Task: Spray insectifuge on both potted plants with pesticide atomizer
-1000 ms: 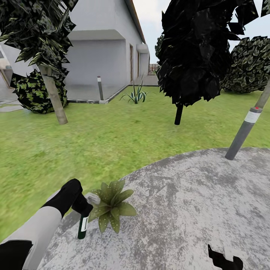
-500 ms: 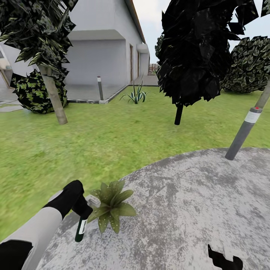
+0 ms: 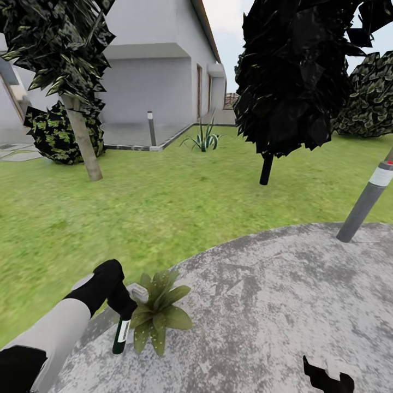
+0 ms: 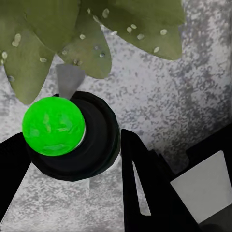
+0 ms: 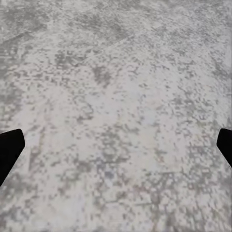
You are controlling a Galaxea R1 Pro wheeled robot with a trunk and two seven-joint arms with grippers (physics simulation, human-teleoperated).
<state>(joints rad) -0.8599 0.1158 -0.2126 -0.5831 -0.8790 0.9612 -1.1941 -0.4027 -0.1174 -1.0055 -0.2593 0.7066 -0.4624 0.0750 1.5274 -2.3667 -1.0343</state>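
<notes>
Pesticide atomizer (image 3: 120, 335) hangs in the left gripper (image 3: 121, 305), body pointing down toward the round grey patio (image 3: 284, 305), just beside a potted plant (image 3: 157, 316). In the left wrist view the atomizer (image 4: 72, 135) appears end-on: a dark round body with a bright green disc on the end, black fingers (image 4: 145, 188) clamped on either side, spotted leaves of the plant (image 4: 72, 43) close ahead.

Judgement on the step: spraying this rosette. To do it well, keep the grip firm, hold the bottle near the leaves without brushing them, and sweep so that the far leaves get covered too, not just the near side. White flecks on the leaves may be droplets or leaf markings; can't tell, so coverage is unclear.

Right gripper (image 3: 327, 379) low over bare patio, cut off by the frame edge; its wrist view shows the two fingertips (image 5: 9, 150) at opposite margins, set wide, nothing between.

Hidden or doubtful: the plant's pot is mostly under the leaves, and I cannot make out which way the nozzle faces. A grey bollard (image 3: 364, 203) stands at the patio's far rim, lawn (image 3: 164, 202) beyond.
</notes>
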